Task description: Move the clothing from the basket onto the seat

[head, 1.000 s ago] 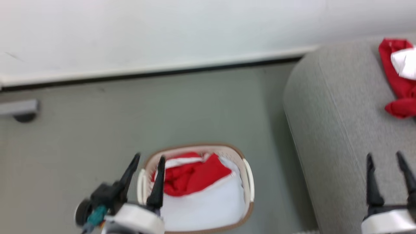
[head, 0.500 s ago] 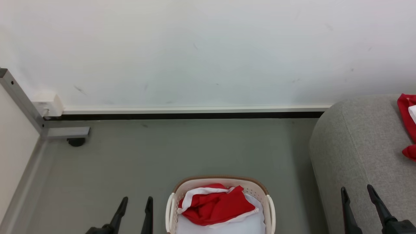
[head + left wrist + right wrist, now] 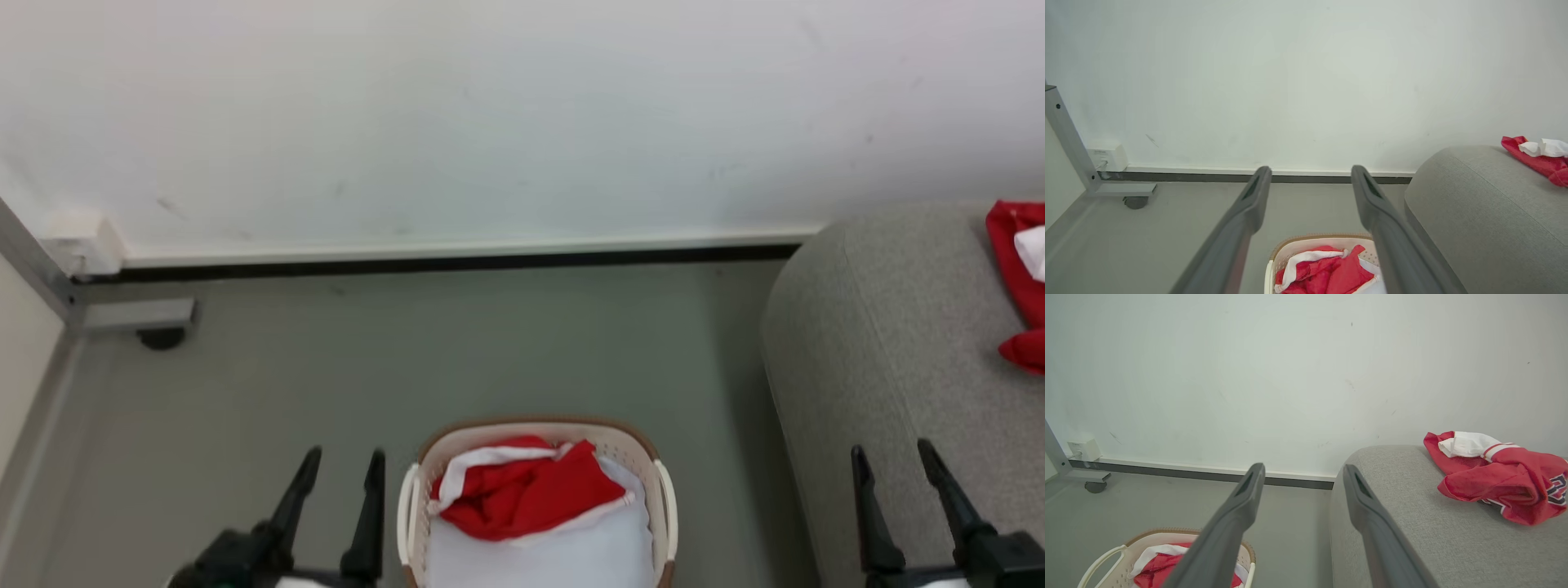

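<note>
Grey floor (image 3: 506, 351) parts basket (image 3: 535, 426) rim from seat (image 3: 865, 327) edge; left pincer (image 3: 344, 454) and right pincer (image 3: 889, 447) gape wide.

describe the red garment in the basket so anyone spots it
Left of the light grey fabric sofa, an oval cream plastic basket stands on the floor. The crumpled red white-trimmed garment lies inside it; the other red garment lies on the sofa.

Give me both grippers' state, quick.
Left gripper: open, fingers apart, holding nothing.
Right gripper: open, fingers apart, holding nothing.
</note>
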{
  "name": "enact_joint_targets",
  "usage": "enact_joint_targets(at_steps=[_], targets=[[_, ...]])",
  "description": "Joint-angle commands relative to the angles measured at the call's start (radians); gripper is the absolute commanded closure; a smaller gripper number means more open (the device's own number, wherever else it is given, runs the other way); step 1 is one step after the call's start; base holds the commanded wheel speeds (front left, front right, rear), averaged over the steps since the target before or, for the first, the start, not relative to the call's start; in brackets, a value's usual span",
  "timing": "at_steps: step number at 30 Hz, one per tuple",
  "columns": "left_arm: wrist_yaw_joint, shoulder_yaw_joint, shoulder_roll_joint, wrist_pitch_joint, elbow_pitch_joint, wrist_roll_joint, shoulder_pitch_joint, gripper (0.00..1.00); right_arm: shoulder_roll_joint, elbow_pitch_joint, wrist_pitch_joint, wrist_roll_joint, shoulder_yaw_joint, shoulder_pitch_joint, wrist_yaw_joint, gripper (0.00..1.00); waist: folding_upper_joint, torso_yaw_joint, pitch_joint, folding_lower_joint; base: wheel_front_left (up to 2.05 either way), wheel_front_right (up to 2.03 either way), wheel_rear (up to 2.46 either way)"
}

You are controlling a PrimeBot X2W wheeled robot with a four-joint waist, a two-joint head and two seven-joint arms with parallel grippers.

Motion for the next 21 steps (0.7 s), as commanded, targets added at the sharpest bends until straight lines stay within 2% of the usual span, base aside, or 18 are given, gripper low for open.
enact_joint_targets(at_steps=[1,12,16,21], targets=[[-0.010,0.001,0.001,0.000,0.002,0.019,-0.044,0.00,-0.001,-0.013,0.001,0.003,0.001,-0.033,-0.002,0.00,0.0000,-0.028,0.071,0.0001,0.00,0.00,0.00],[-0.061,-0.067,0.078,0.000,0.109,0.105,-0.355,0.00,0.000,-0.102,0.001,0.062,0.054,-0.184,-0.002,0.00,0.0000,-0.171,0.365,0.0001,0.00,0.00,0.00],[-0.068,-0.126,0.107,0.027,0.208,0.136,-0.471,0.00,0.000,-0.140,0.001,0.096,0.076,-0.223,-0.002,0.00,0.0000,-0.226,0.447,0.0001,0.00,0.00,0.00],[-0.072,-0.189,0.128,0.115,0.359,0.188,-0.604,0.00,0.000,-0.191,0.001,0.136,0.102,-0.261,-0.002,0.00,0.0000,-0.283,0.544,0.0001,0.00,0.00,0.00]])
